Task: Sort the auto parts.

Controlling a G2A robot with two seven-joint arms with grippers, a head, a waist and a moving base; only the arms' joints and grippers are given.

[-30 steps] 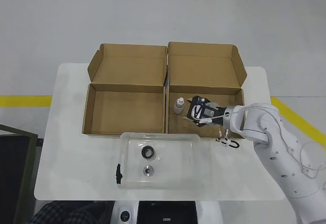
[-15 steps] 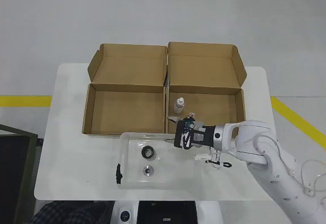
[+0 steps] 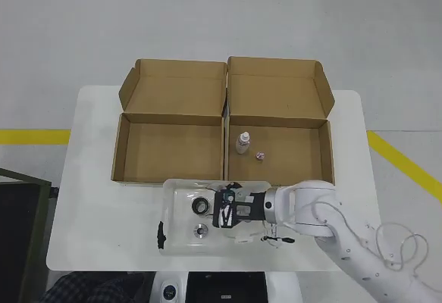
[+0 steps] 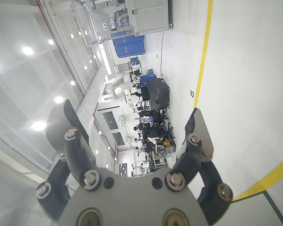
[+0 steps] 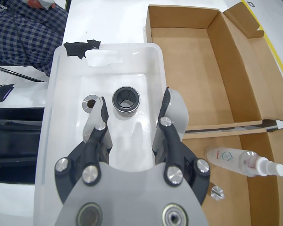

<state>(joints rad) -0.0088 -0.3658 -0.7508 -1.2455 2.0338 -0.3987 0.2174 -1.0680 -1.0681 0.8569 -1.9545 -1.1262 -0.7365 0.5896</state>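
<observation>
Right claw [image 3: 222, 210] swung from right box [image 3: 311, 163] to clear bin [image 3: 169, 227], jaws spread, empty. Black ring [image 3: 201, 205] lies just at its 9 o'clock, likely next pick; small silver part [image 3: 259, 155] now in that box.

black ring [image 5: 126, 113], clear bin [image 5: 52, 76], brown box [image 5: 191, 71]

I see the white table [image 3: 92, 220] on a pale floor crossed by a yellow line [image 3: 23, 136], with a dark green frame [image 3: 16, 175] just off its left edge. The left wrist view looks down a hall at a glazed enclosure [image 4: 132, 8] and blue cabinets [image 4: 129, 45].
</observation>
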